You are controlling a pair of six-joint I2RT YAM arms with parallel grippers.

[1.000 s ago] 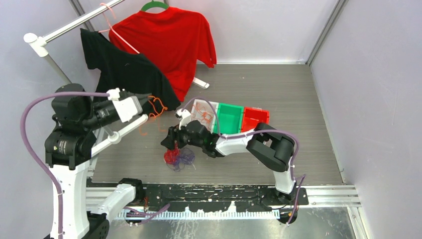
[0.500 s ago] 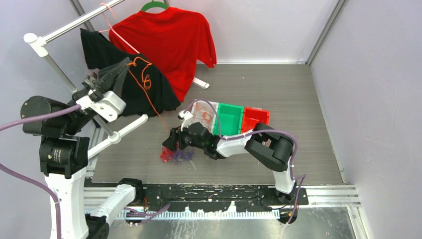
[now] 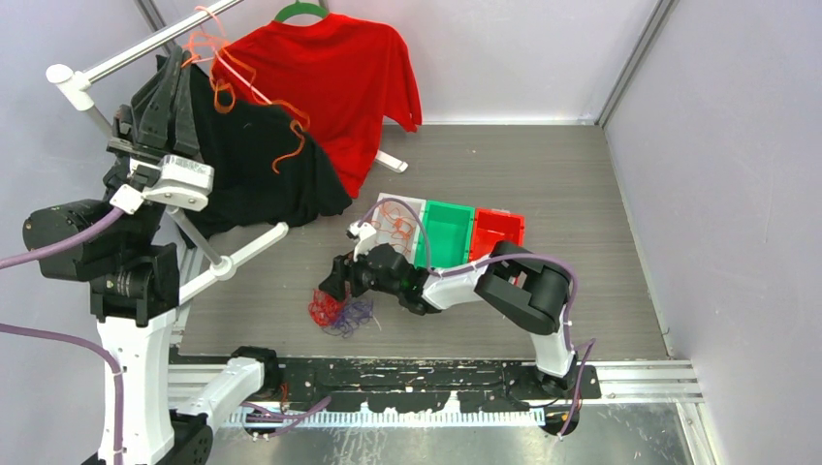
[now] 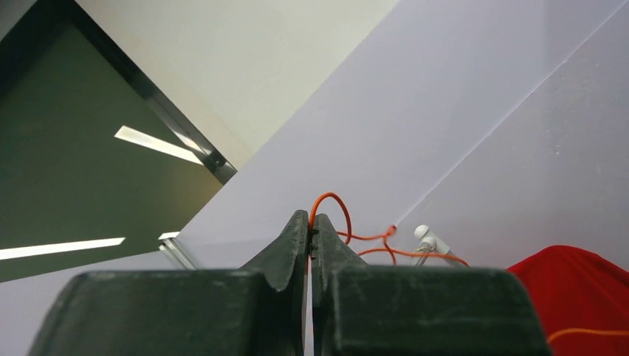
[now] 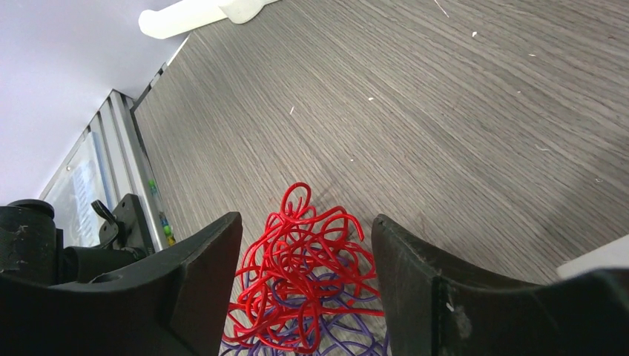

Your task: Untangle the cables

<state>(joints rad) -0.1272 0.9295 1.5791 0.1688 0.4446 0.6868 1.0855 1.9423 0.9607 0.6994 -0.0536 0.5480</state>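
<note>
Orange cable (image 4: 331,194) pinched in clenched left gripper (image 4: 309,222), high up; red-purple tangle (image 5: 297,274) on bench (image 5: 445,111) between released right gripper (image 5: 305,222) jaws.

Clothes rack (image 3: 60,74), shirts (image 3: 330,87) block far left; table (image 3: 543,174) open beyond bins (image 3: 446,231).

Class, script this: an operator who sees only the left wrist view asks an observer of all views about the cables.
Operator: My left gripper pinches an orange cable. Where are the others?
Observer: A red and purple clump lies on the table.
Operator: Is the right gripper holding it?
Observer: No, its jaws stand open, one finger each side of the clump.
Operator: Where does my cable hang?
Observer: Across the black shirt; I see no strand reaching the clump.
</note>
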